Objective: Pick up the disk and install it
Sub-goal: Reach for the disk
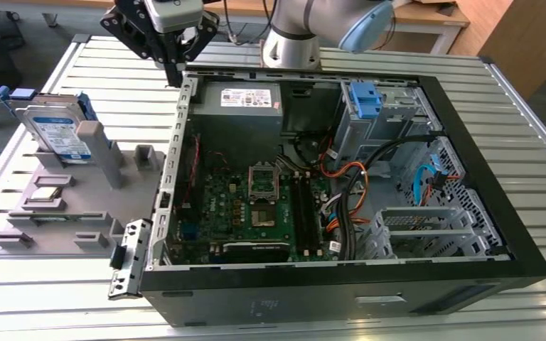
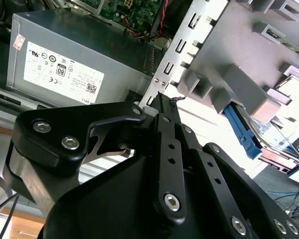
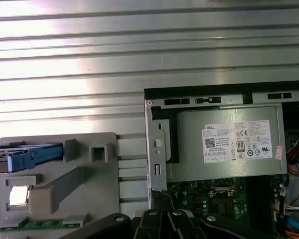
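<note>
Pincer [image 1: 173, 75] hung above the open case's [image 1: 301, 302] corner, fingers drawn together, nothing held (tips met in the second wrist view). Power supply [image 1: 247, 99] sat just beside it, inside the case. Disk [image 1: 57, 133] stood on edge in a grey fixture [image 1: 93, 192] on the slatted surface [image 1: 93, 64], at the exterior view's left, well apart from the pincer.

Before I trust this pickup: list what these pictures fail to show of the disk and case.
Disk, first wrist view: cut off by the picture's edge, label unseen.
Disk, second wrist view: seen only at a slant, running to the picture's edge.
Case, exterior view: drive-bay side partly hidden by cables.
</note>
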### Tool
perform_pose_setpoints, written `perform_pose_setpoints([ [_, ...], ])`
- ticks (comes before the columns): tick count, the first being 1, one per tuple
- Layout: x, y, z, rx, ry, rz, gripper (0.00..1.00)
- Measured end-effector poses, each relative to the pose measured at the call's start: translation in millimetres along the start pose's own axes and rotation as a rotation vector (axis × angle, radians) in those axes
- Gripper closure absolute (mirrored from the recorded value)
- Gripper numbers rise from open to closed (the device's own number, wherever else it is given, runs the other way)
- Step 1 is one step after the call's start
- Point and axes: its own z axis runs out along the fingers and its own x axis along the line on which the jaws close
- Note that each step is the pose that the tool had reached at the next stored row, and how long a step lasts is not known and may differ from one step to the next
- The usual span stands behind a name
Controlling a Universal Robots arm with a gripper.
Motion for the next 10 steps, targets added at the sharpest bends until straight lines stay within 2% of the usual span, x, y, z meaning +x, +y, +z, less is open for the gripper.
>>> perform_pose_setpoints([
  [10,8.4,0.9,1.7,-0.0001,-0.0001,0.000,0.89],
])
